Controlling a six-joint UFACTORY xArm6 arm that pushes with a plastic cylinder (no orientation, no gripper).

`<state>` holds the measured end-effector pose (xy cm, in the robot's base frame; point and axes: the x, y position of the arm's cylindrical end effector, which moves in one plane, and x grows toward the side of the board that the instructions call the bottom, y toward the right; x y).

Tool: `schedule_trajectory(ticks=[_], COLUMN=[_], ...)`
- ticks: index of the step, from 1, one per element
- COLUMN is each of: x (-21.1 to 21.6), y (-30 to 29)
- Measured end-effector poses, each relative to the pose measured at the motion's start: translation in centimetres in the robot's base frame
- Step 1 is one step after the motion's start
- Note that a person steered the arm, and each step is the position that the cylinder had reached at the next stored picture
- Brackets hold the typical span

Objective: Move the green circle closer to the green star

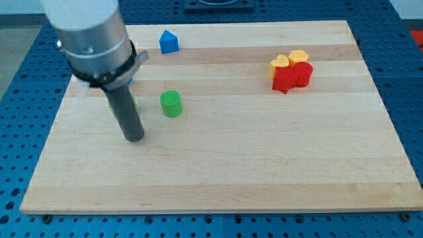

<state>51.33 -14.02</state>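
Wooden counter (264, 165) fills the view; the arm's grey housing (92, 39) comes down at the view's left into the dark rod, no claw on it so no open or closed state to tell, my tip (135, 137) on the wood just left of and below the green circle (171, 104). A sliver of green (132, 102) peeks from behind the rod, shape can't tell. Two red blocks (292, 77) touch two yellow ones (291, 60) at upper right, blue block (168, 42) near the top.

Single camera view, raised in front of the wooden desk (264, 172), looking down at a slant across it, near enough that the desk almost fills the frame
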Motion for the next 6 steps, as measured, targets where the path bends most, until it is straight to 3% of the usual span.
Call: schedule_trajectory(ticks=[2,4,6], x=[-0.7,-6.7,-8.8], y=[11.2,12.3,8.2])
